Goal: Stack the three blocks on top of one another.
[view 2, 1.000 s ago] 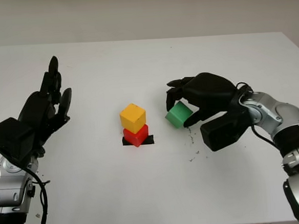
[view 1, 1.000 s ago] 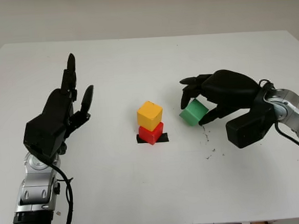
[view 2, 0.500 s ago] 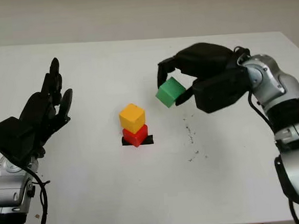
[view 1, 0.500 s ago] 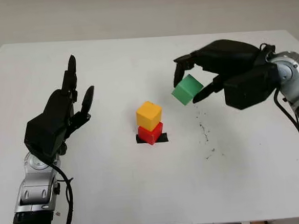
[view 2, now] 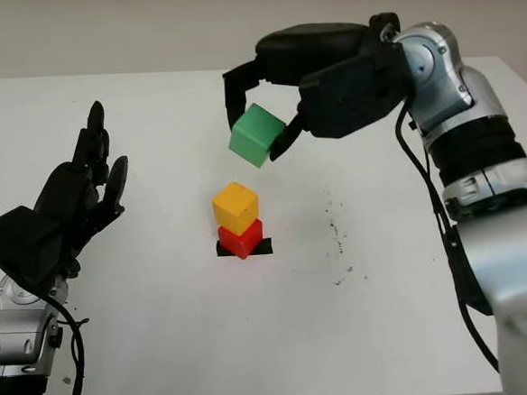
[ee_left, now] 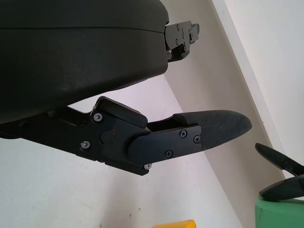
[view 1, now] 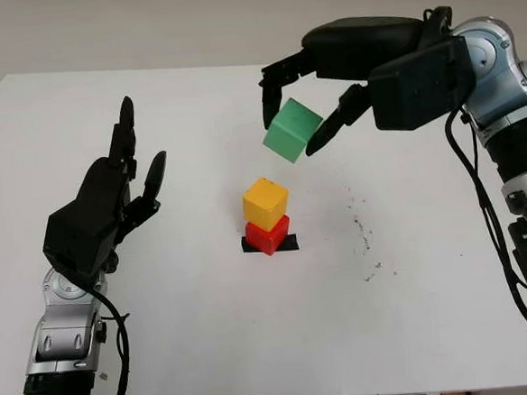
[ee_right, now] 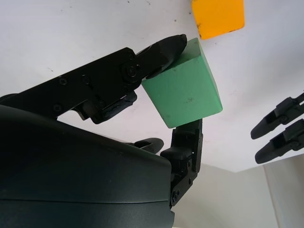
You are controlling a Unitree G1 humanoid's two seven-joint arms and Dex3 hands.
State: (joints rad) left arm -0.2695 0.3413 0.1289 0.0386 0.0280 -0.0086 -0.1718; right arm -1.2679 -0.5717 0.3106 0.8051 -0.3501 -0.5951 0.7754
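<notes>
Risk sits mostly in the tilt: your right hand (view 1: 306, 127) has the green block (view 1: 291, 131) clamped between fingertips, held in the air with one corner down rather than a face level, so if you lower it like that it will probably land on an edge of the yellow block (view 1: 266, 202) and slide off, or shove the pile sideways. The yellow block already sits a little twisted on the red block (view 1: 268, 235), and the red one stands on a small strip of black tape (view 1: 286, 242), so the base looks narrow and a sideways nudge could topple both. The green block hangs at about one o'clock from the pile, well above it and not yet over it; releasing before it is centred would likely drop it onto the white table (view 1: 255, 334). In the right wrist view the fingertips (ee_right: 164, 50) pinch the block near opposite corners, a thin hold that could let it pivot as you move. The green block looks like a plain matte cube with crisp edges and a few small dark specks, much the same in size as the other two. Your left hand (view 1: 110, 195) is open, raised off the table at about nine o'clock from the pile, well apart from it.
</notes>
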